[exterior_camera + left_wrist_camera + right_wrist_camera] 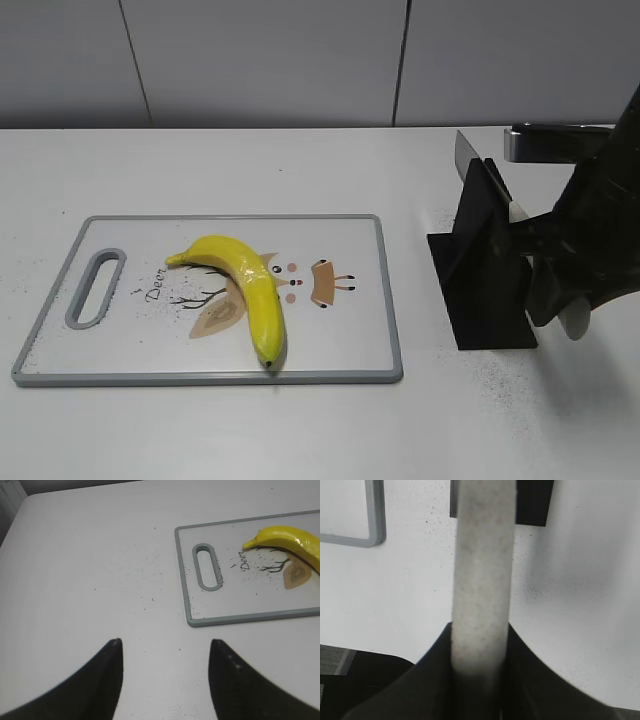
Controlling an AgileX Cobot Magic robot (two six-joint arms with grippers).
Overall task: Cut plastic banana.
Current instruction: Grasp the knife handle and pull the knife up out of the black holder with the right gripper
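The plastic banana (250,290) lies on the cutting board (340,340), across its deer print. Right of the board stands a black knife stand (480,290) — there a white knife handle (482,580) is clamped by the right gripper (480,652). Left of the board, the left gripper (165,652) is spread wide and empty over the speckled white table (300,430); grey wall panels (260,60) are seen behind.

Your left gripper (165,680) shows two matte black fingers (107,682), broad at the base and curving to narrow, rounded tips. Your right gripper (480,675) has the same smooth black fingers (437,680); from outside, that arm (600,230) reads as a dark, angular black body.
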